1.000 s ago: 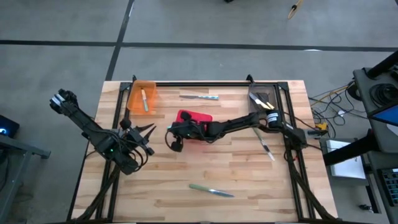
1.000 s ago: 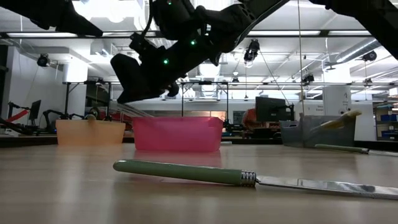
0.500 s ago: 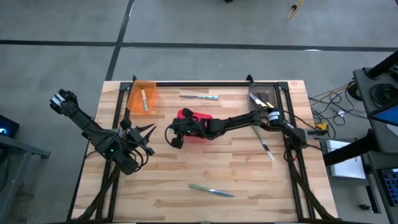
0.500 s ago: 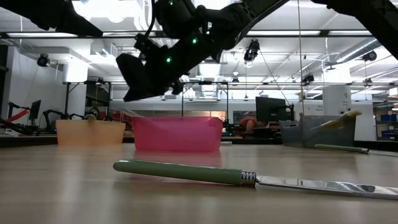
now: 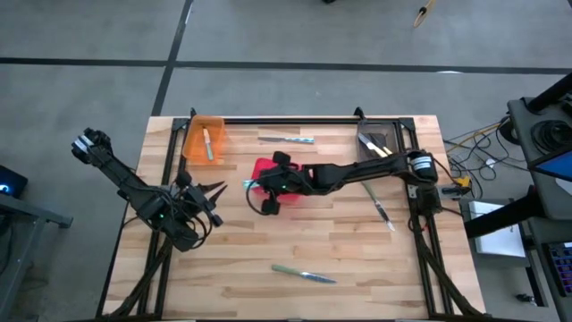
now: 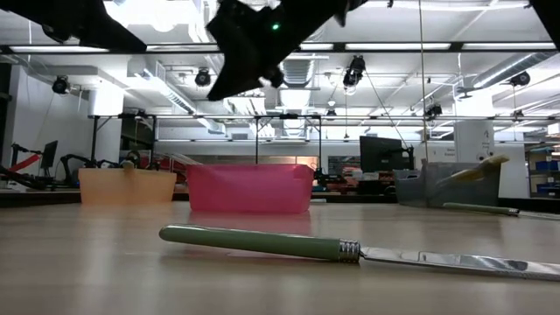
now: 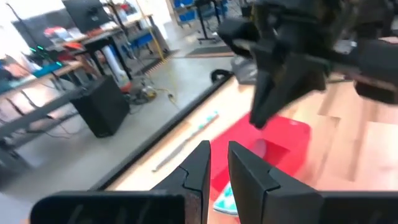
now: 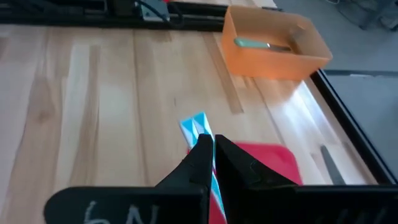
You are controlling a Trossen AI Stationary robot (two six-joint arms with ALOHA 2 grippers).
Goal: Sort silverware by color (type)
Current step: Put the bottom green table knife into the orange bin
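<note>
My right gripper [image 5: 261, 192] hangs above the left end of the red bin [image 5: 288, 170], shut and empty, over a light blue utensil handle [image 8: 198, 127]. In the low view it is high over the bin [image 6: 249, 188]. My left gripper [image 5: 214, 189] waits left of the red bin, its fingers [image 7: 202, 163] close together. A green-handled knife [image 5: 304, 274] lies flat near the table's near edge [image 6: 262, 242]. A blue-handled utensil [image 5: 288, 139] lies by the far edge. Another green one [image 5: 380, 204] lies on the right. My right gripper holds nothing between its two fingers [image 8: 200, 152]. The fingers are clear of the light blue handle, and its end [image 8: 194, 121] sticks out over the red bin's left edge. It rests in the red bin. Whether it is one utensil or two side by side, I cannot tell.
The orange bin [image 5: 205, 139] at the far left holds one utensil [image 8: 258, 44]. The grey bin [image 5: 377, 143] at the far right holds yellow-handled ones [image 6: 479, 168]. A black frame rail [image 5: 295, 120] runs along the far edge. Bare wood lies between the bins and the near knife.
My right gripper has risen well above the table, leaving the light blue utensil in the red bin. It has also drawn back a little toward the table's right, over the red bin.
</note>
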